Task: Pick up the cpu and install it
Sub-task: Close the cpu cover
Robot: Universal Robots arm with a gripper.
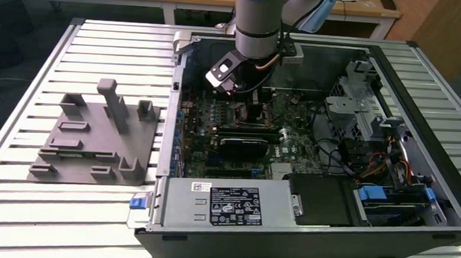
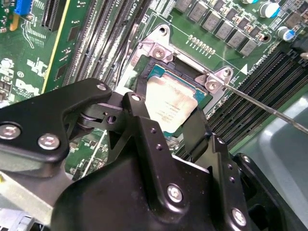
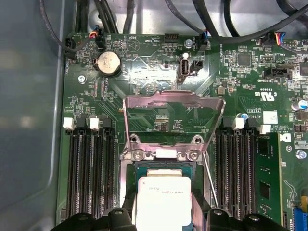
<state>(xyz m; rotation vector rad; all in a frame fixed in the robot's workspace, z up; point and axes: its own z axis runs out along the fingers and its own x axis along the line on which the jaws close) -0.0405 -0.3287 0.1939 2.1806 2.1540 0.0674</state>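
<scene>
Gripper [image 1: 254,109] inside the computer case [image 1: 287,247], upper middle of the exterior view. Both wrist views show us its jaws clenched on the chip [image 3: 163,199] at the socket [image 3: 129,180]; the frame [image 3: 173,98] stands open, not yet latched.

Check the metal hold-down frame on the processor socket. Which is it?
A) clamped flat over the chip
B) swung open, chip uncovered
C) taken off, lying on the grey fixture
B: in the first wrist view the frame is swung back on its hinge, with bare board showing through its window. The chip sits uncovered at the socket.
</scene>
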